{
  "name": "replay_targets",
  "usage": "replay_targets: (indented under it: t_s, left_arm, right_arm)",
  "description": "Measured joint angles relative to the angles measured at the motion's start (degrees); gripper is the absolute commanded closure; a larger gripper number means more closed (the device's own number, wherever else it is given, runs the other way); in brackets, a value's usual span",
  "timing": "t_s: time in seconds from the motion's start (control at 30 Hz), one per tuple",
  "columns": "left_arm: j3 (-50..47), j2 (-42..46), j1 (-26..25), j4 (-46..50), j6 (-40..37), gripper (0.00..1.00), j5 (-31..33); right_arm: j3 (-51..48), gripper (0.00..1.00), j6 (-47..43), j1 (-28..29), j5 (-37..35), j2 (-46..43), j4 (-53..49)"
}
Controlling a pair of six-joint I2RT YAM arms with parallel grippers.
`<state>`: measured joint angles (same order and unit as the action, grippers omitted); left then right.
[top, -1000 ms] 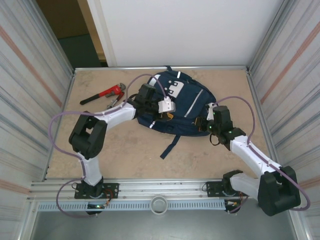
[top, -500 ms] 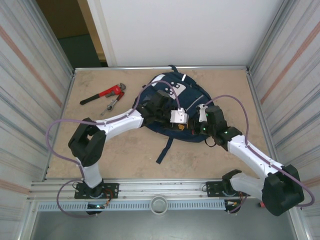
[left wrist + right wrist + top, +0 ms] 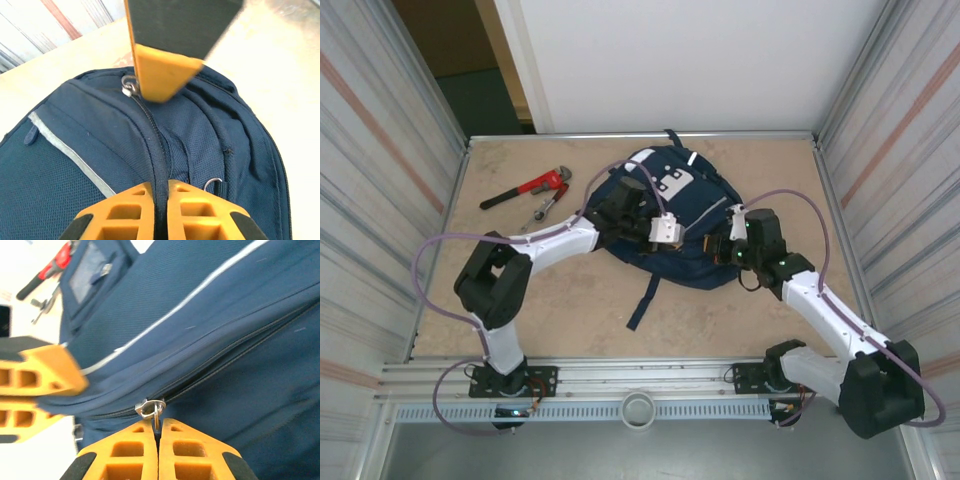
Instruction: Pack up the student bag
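- Student bag (image 3: 705, 205) lies flat on the worktop (image 3: 520, 300), centre-rear, between the two arms. Navy fabric, front pocket up, white patches (image 3: 672, 182) showing.
- One dark strap (image 3: 645, 295) trails off the bag's near edge toward the arm bases.
- Left end effector (image 3: 160, 192): jaws narrow, pinched on the bag along its zip track. The dark zip line runs straight down into the slit between the orange fingers.
- Right end effector (image 3: 158, 430): jaws together, clamped on the metal zip pull (image 3: 151, 409). The ring sits right at the fingertips.
- Left wrist view: an orange fingertip comes in from the top and sits just beside that same pull at the far end of the zip.
- Both end effectors are on the same zip line, facing each other, near but not touching.
- Grey reflective stripe (image 3: 70, 150) runs across the panel left of the zip. A second small metal ring (image 3: 215, 182) sits to the right of the left fingers.
- Can't tell whether the zip is open anywhere along its length.
- Red pipe wrench (image 3: 525, 188) and a smaller hand tool (image 3: 548, 205) lie on the worktop left of the bag, apart from it and from both end effectors.
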<state>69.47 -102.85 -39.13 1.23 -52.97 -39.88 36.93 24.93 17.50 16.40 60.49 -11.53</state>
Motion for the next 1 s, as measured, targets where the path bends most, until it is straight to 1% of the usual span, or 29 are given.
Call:
replay_targets:
  t_s: [0.1, 0.17, 0.2, 0.27, 0.33, 0.37, 0.43, 0.5, 0.6, 0.7, 0.77, 0.87, 0.93, 1.0]
  left_arm:
    - [-2.9, 1.2, 2.1, -1.7, 0.2, 0.99, -3.8]
    - [-4.7, 2.0, 3.6, -3.0, 0.5, 0.98, -5.4]
    - [-5.5, 2.4, 4.3, -3.5, 0.6, 0.93, -5.9]
    - [-6.7, 3.2, 5.4, -4.0, 0.9, 0.76, -6.0]
    - [-8.0, 4.5, 6.6, -3.5, 2.2, 0.56, -4.8]
    - [-8.5, 5.3, 7.1, -3.0, 3.3, 0.5, -3.7]
    - [-9.7, 7.7, 7.7, -2.0, 6.1, 0.42, -0.8]
    - [-11.0, 10.6, 7.4, -1.4, 8.6, 0.36, 1.9]
    - [-12.7, 15.4, 4.3, -1.5, 12.2, 0.32, 6.1]
    - [-12.8, 16.9, 0.1, -1.5, 13.9, 0.33, 9.9]
    - [-12.5, 16.0, -1.6, -0.9, 14.1, 0.37, 11.7]
    - [-11.5, 12.9, -1.8, 1.0, 14.3, 0.53, 13.7]
    - [-11.0, 11.3, -1.7, 1.8, 14.1, 0.64, 13.9]
    - [-10.8, 11.0, -1.6, 2.0, 14.0, 0.8, 13.7]
  right_arm:
    - [1.3, 1.0, -0.2, -1.7, 0.0, 1.5, -1.6]
    - [1.9, 1.0, -0.4, -1.7, 0.3, 2.4, -1.6]
    - [2.0, 1.0, -0.7, -1.2, 0.4, 2.7, -1.4]
    - [2.0, 1.0, -1.5, 0.8, -0.1, 3.1, -1.0]
    - [2.6, 1.0, -1.9, 3.5, -1.4, 3.6, -1.0]
    - [2.9, 1.0, -2.1, 4.8, -1.8, 3.8, -1.0]
    - [3.5, 1.0, -2.2, 7.5, -2.9, 4.1, -0.9]
    - [3.8, 1.0, -2.1, 9.7, -3.4, 4.1, -0.5]
    - [4.2, 1.0, -2.1, 12.8, -3.8, 4.3, -0.3]
    - [5.0, 1.0, -1.8, 15.1, -4.0, 4.9, 0.1]
    - [5.3, 1.0, -1.6, 16.2, -4.0, 5.0, 0.6]
    - [5.4, 1.0, -1.4, 17.2, -4.0, 5.0, 0.9]
    - [5.4, 1.0, -1.4, 17.4, -4.2, 5.0, 0.8]
    - [5.4, 1.0, -1.5, 17.3, -4.9, 5.1, 0.4]
